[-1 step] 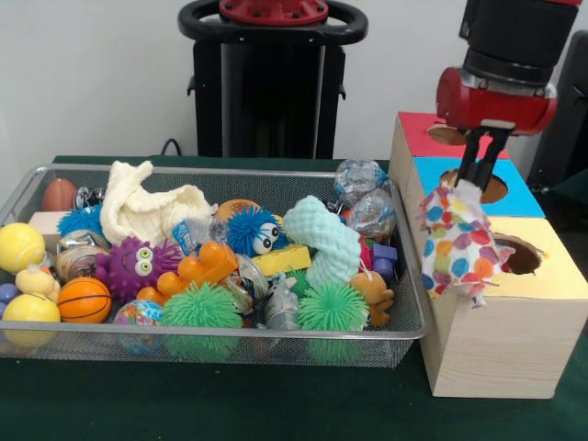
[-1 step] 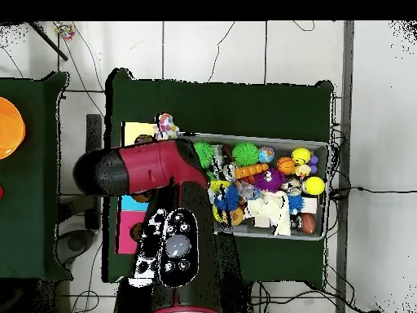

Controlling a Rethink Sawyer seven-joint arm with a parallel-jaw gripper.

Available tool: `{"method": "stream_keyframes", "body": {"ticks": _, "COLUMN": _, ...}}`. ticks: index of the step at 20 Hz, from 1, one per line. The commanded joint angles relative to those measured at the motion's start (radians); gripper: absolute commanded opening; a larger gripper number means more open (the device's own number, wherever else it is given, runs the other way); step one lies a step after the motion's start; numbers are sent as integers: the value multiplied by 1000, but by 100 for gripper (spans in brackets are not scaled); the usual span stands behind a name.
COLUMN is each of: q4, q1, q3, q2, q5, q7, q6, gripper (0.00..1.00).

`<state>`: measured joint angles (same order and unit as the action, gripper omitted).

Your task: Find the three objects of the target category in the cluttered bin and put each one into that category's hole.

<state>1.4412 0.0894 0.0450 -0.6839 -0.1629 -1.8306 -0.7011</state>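
Polka-dotted white cloth (image 1: 457, 241), spotted in red, orange, blue and yellow, is held pinched at its top between the black fingers of the gripper (image 1: 476, 176), which are closed narrowly on the fabric. It hangs limp beside the wooden box with coloured top panels (image 1: 501, 340), draped against the box's near corner, next to the yellow panel's round hole (image 1: 520, 254) and not yet over it. In the overhead view the same cloth (image 2: 168, 125) is seen just past the end of the red arm, at the box end of the green table.

One item is thus judged to be in transit, lifted clear of the wire mesh bin (image 1: 230, 344) but not yet released into any hole. Whether the yellow hole is the intended one cannot be told. The blue panel's hole (image 1: 487, 186) and the red panel's hole (image 1: 447, 135) are partly hidden behind the gripper, and nothing can be seen inside any hole, so the number of items already delivered cannot be judged.

Other soft fabric pieces are left in the bin: a cream knitted cloth (image 1: 147, 211) and a mint-green fluffy cloth (image 1: 326, 241), lying among spiky rubber balls and other toys. If cloths are the target category, these two would remain to be fetched.
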Motion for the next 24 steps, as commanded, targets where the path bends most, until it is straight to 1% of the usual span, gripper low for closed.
{"method": "stream_keyframes", "body": {"ticks": 1, "q4": 94, "q1": 17, "q3": 24, "q2": -79, "q5": 75, "q7": -233, "q6": -116, "gripper": 0}}
{"method": "stream_keyframes", "body": {"ticks": 3, "q4": 82, "q1": 23, "q3": 29, "q2": -53, "q5": 81, "q7": -236, "q6": -104, "gripper": 0}}
{"method": "stream_keyframes", "body": {"ticks": 7, "q4": 32, "q1": 24, "q3": 33, "q2": 54, "q5": 87, "q7": -250, "q6": -19, "gripper": 0}}
{"method": "stream_keyframes", "body": {"ticks": 10, "q4": 0, "q1": 25, "q3": 38, "q2": 79, "q5": 99, "q7": -240, "q6": -13, "gripper": 0}}
{"method": "stream_keyframes", "body": {"ticks": 13, "q4": -11, "q1": 25, "q3": 39, "q2": 81, "q5": 112, "q7": -228, "q6": -21, "gripper": 0}}
{"method": "stream_keyframes", "body": {"ticks": 15, "q4": -19, "q1": 21, "q3": 36, "q2": 97, "q5": 115, "q7": -222, "q6": -15, "gripper": 0}}
{"method": "stream_keyframes", "body": {"ticks": 17, "q4": -27, "q1": 12, "q3": 29, "q2": 133, "q5": 112, "q7": -213, "q6": 18, "gripper": 0}}
{"method": "stream_keyframes", "body": {"ticks": 20, "q4": -44, "q1": -1, "q3": 24, "q2": 207, "q5": 96, "q7": -206, "q6": 97, "gripper": 0}}
{"method": "stream_keyframes", "body": {"ticks": 22, "q4": -67, "q1": 22, "q3": 59, "q2": 239, "q5": 66, "q7": -221, "q6": 117, "gripper": 0}}
{"method": "stream_keyframes", "body": {"ticks": 24, "q4": -73, "q1": 60, "q3": 102, "q2": 254, "q5": 56, "q7": -259, "q6": 101, "gripper": 0}}
